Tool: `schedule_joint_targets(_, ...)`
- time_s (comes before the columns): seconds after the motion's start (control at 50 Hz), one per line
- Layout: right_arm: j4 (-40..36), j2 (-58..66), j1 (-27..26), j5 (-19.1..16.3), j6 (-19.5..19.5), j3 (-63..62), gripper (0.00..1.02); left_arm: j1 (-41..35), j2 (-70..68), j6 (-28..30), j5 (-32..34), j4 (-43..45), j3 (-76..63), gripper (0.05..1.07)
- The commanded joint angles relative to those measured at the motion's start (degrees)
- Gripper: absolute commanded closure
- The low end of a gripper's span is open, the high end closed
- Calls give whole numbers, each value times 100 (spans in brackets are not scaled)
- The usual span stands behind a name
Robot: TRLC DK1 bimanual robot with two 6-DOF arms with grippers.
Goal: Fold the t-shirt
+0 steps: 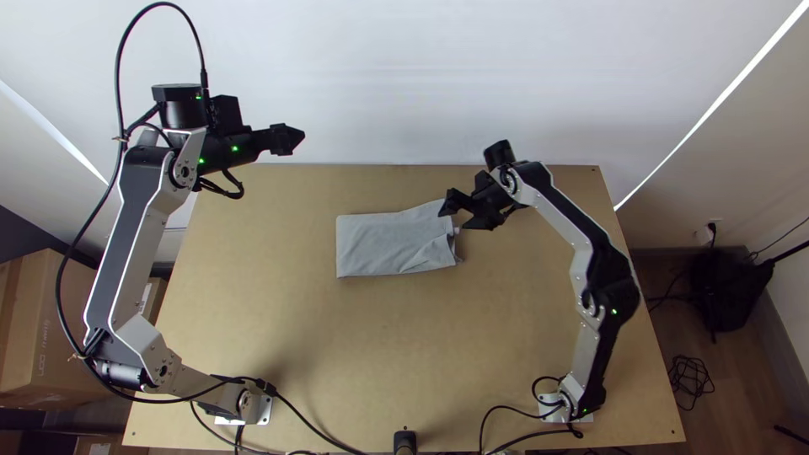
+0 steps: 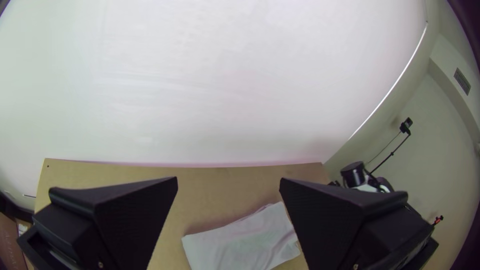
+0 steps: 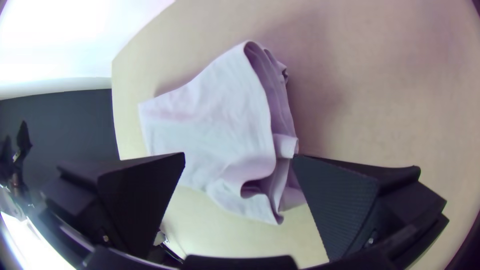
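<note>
The t-shirt [image 1: 383, 244] lies folded on the surface [image 1: 396, 345]. My right gripper [image 1: 455, 218] has its jaws open by the messy end, likely to tidy it. My left gripper [image 1: 298, 139], jaws open too, is well apart, probably leaving room.

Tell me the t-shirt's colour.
The t-shirt is plain light grey, seen best in the top view.

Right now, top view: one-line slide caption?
Folded grey t-shirt on the wooden table, right pincer open at its rumpled end, left pincer well away from it.
</note>
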Motion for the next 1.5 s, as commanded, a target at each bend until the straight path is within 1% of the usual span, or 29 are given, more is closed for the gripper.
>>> schedule_joint_targets(0.0,-35,593,51,-85,45,310,3,75,-188,-2,-15,63,-46,10)
schedule_joint_targets(0.06,-26,795,87,-76,-60,459,3,119,-214,-2,-15,54,-46,10)
schedule_joint_targets(0.28,299,1349,280,-85,-60,626,3,233,-214,-2,-24,37,-37,10)
schedule_joint_targets(0.32,316,1410,341,-85,-78,609,4,242,-214,-2,-24,37,-20,10)
schedule_joint_targets(0.34,325,1428,377,-85,-104,591,7,242,-214,-2,-33,37,-11,10)
schedule_joint_targets(0.38,352,1463,429,-94,-95,574,16,242,-214,-2,-33,37,6,10)
schedule_joint_targets(0.42,369,1515,464,-94,-95,556,33,242,-205,-2,-33,37,15,10)
schedule_joint_targets(0.52,853,1524,447,-50,72,327,93,242,-188,-2,-33,37,33,10)
schedule_joint_targets(0.54,984,1480,412,-6,116,248,101,242,-188,-2,-33,37,33,10)
schedule_joint_targets(0.64,1301,1322,148,56,221,-7,100,233,-179,-11,-33,37,42,10)
schedule_joint_targets(0.74,1705,1085,-274,205,414,-314,100,242,-196,-2,-33,37,33,10)
schedule_joint_targets(0.82,1863,909,-669,319,423,-534,100,251,-223,7,-33,37,6,10)
schedule_joint_targets(0.88,2013,751,-1021,425,423,-754,100,269,-249,16,-33,37,-29,10)
schedule_joint_targets(1.12,2391,224,-2629,486,414,-1439,100,251,-328,77,-24,54,-134,10)
schedule_joint_targets(1.18,2435,153,-3034,513,423,-1509,100,242,-355,77,-33,63,-134,10)
schedule_joint_targets(1.22,2514,83,-3324,609,423,-1562,100,233,-363,77,-33,72,-125,10)
schedule_joint_targets(1.28,2628,48,-3719,653,423,-1606,100,225,-390,77,-33,89,-125,10)
schedule_joint_targets(1.38,2751,48,-4282,750,423,-1589,100,198,-425,77,-33,89,-178,10)
schedule_joint_targets(1.4,2777,57,-4378,776,423,-1589,96,198,-434,77,-24,89,-196,10)
schedule_joint_targets(1.42,2795,57,-4466,803,414,-1589,87,198,-451,77,-24,89,-222,10)
schedule_joint_targets(1.44,2821,57,-4537,838,414,-1597,75,189,-460,77,-24,89,-240,10)
schedule_joint_targets(1.48,2865,30,-4686,900,414,-1624,42,181,-486,77,-24,98,-275,10)
